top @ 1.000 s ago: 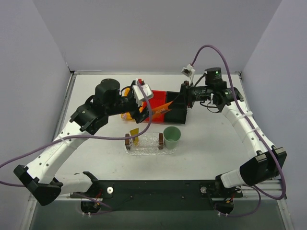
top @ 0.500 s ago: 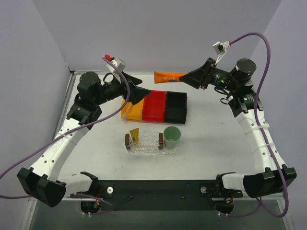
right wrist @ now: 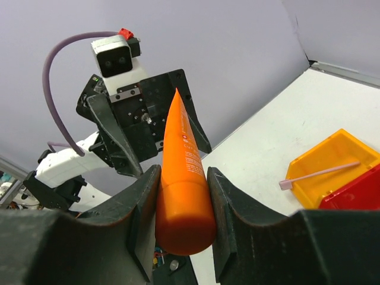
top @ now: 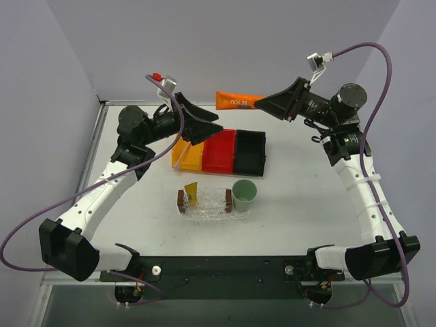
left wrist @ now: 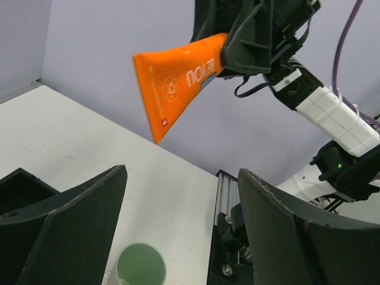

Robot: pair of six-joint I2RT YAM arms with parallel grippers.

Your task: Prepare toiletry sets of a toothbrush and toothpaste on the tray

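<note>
My right gripper (top: 260, 103) is shut on the orange toothpaste tube (top: 235, 101), held high in the air above the bins and pointing at the left arm; the tube also shows in the right wrist view (right wrist: 183, 178) and the left wrist view (left wrist: 178, 80). My left gripper (top: 212, 123) is open and empty, raised, facing the tube with a gap between. The clear tray (top: 210, 208) lies below with a yellow tube (top: 191, 193) standing in it. The pale toothbrush (right wrist: 320, 175) lies in the orange bin (top: 187, 157).
A red bin (top: 219, 151) and a black bin (top: 249, 153) stand next to the orange bin. A pale green cup (top: 244, 193) sits at the tray's right end and shows in the left wrist view (left wrist: 141, 270). Two small brown items stand on the tray.
My right gripper lifted the orange tube higher up toward the back. My left gripper rose a little higher and turned toward the tube.
</note>
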